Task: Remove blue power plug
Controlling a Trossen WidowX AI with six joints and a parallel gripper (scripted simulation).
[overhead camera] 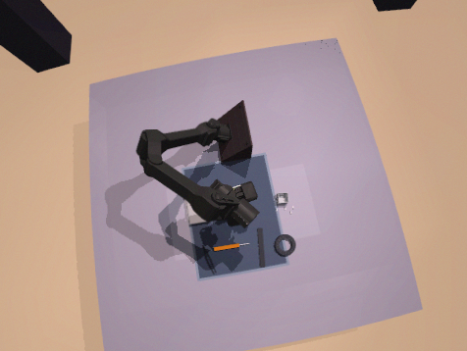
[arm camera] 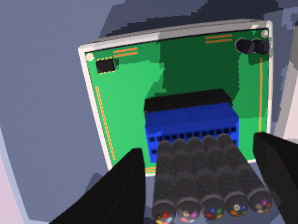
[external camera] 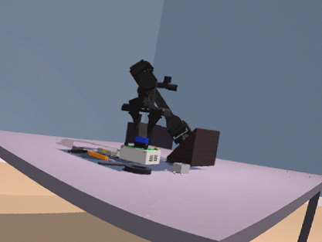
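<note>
Running crosswise, cables [external camera: 142, 130] [arm camera: 210, 172] upward: blue plug [external camera: 142, 139] [arm camera: 192, 120]

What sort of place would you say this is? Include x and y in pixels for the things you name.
Probably an electronics repair bench: a circuit board [arm camera: 130, 85], a screwdriver [overhead camera: 227, 247] [external camera: 97, 155] and a blue work mat [overhead camera: 245, 265].

Going by the top view, the mat [overhead camera: 272, 235] [external camera: 165, 168] sits around mid-table [overhead camera: 343, 196] [external camera: 185, 202], with the block [overhead camera: 241, 129] [external camera: 206, 147] behind it, toward the table's top edge. The screwdriver [overhead camera: 227, 247] [external camera: 97, 155] lies on the mat's bottom-edge side, the bar [overhead camera: 261, 247] [external camera: 111, 164] right of it. The ring [overhead camera: 277, 245] [external camera: 138, 171] overlaps the mat's right border; the little box [overhead camera: 282, 199] [external camera: 181, 168] is behind that. Plug's [external camera: 142, 139] [arm camera: 190, 120] on the board [arm camera: 130, 85], which looks mid-mat, though the arm [overhead camera: 181, 183] [external camera: 147, 79] blocks my view.
</note>
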